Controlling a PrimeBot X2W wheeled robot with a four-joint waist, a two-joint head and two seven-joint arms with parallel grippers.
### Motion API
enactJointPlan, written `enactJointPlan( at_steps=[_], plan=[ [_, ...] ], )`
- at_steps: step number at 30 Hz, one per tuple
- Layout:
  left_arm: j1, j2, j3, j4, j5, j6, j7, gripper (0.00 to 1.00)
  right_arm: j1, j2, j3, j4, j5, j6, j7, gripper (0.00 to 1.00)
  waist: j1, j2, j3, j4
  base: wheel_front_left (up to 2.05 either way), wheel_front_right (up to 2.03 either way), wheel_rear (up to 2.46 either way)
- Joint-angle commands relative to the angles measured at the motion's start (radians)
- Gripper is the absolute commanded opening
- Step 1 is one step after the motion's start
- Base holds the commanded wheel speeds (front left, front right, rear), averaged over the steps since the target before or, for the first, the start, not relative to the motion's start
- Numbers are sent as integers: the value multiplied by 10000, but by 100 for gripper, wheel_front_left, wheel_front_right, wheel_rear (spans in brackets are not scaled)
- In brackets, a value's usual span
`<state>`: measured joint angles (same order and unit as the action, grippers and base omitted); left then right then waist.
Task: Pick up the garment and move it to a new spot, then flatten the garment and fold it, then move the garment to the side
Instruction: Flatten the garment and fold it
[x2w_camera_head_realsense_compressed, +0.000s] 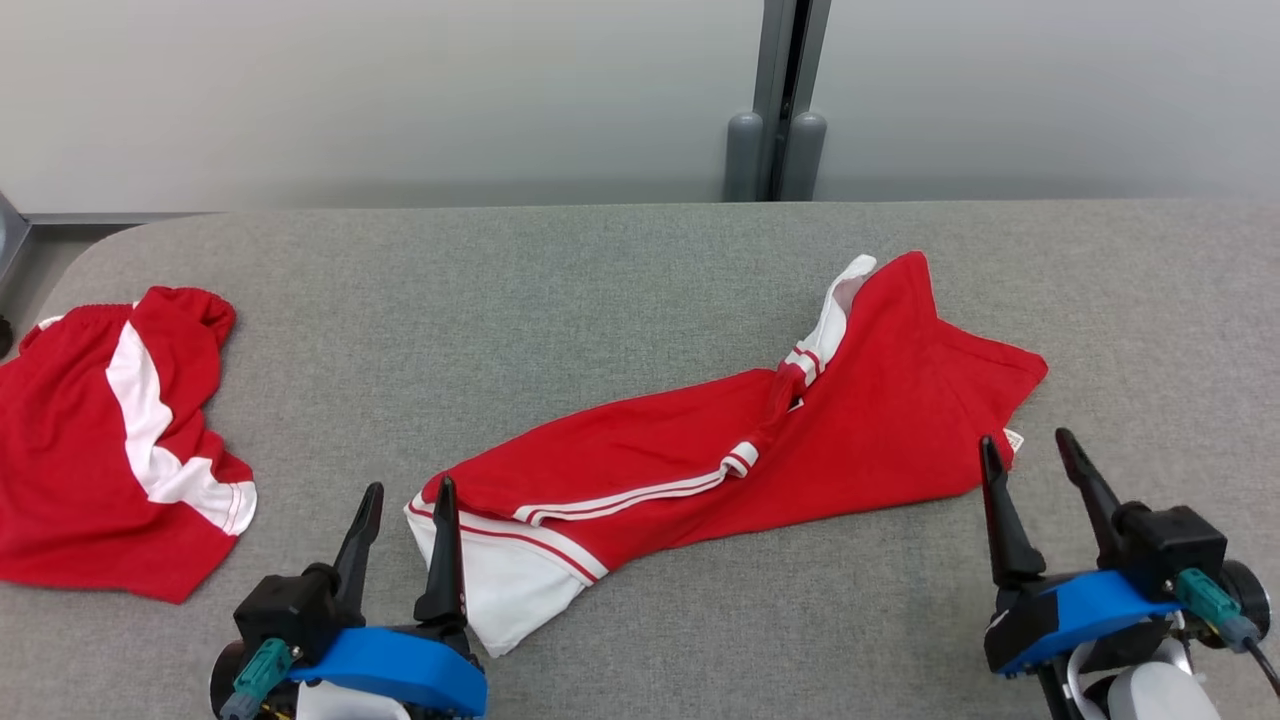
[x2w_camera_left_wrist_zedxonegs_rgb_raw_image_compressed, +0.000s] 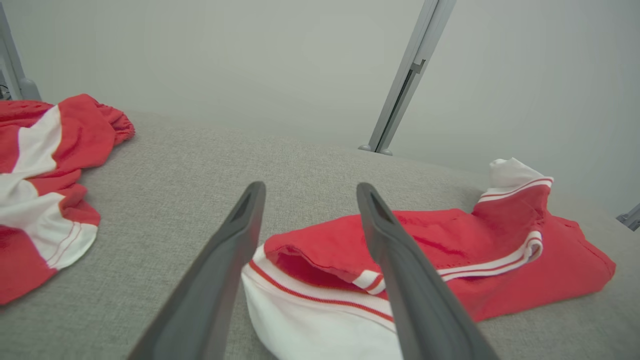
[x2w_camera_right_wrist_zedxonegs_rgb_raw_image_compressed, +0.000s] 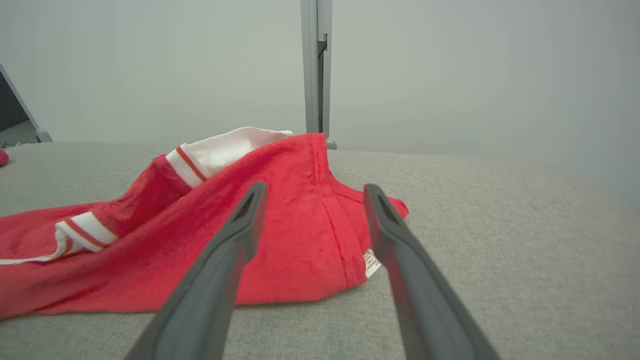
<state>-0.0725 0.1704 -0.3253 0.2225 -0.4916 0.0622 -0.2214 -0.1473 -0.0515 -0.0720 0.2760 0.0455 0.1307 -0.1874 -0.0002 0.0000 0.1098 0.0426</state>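
- Garment (x2w_camera_head_realsense_compressed: 850, 430): red with white stripes, on the grey table (x2w_camera_head_realsense_compressed: 600, 280), on the robot's side of the grey post (x2w_camera_head_realsense_compressed: 775, 150). It lies long and rumpled, one end just right of the post's line, the white-hemmed end slanting away to the post's left.
- Left gripper (x2w_camera_head_realsense_compressed: 410, 485): fingers spread wide, holding nothing, tips at the white-hemmed end left of the post.
- Right gripper (x2w_camera_head_realsense_compressed: 1025, 437): also spread wide and empty, tips just off the red corner right of the post.
- Second red-and-white garment (x2w_camera_head_realsense_compressed: 110, 440): far left of the post, untouched.
- Judgement: flatten step in hand, cloth neither smooth nor folded.
- Next move likely: each gripper pinches its own end, then both pull apart. The bunched sleeve at the middle may stay creased.
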Motion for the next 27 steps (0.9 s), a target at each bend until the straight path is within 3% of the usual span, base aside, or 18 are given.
enactJointPlan(
  at_steps=[1, 8, 27],
  plan=[
    [72, -9, 59, 37, -27, 33, -46, 100, 144, 14, 42, -71, 51, 1, -55, 100, 2, 0, -40, -27, 0, 0, 0],
    [374, -29, 188, 276, -153, 29, -232, 100, 672, 11, 585, -347, 600, 1, -200, 100, 2, 0, -291, -65, 0, 0, 0],
    [523, -16, 234, 380, -82, 14, -384, 100, 676, 12, 521, -240, 689, 1, -185, 100, 2, 0, -445, 35, 0, 0, 0]
  ],
)
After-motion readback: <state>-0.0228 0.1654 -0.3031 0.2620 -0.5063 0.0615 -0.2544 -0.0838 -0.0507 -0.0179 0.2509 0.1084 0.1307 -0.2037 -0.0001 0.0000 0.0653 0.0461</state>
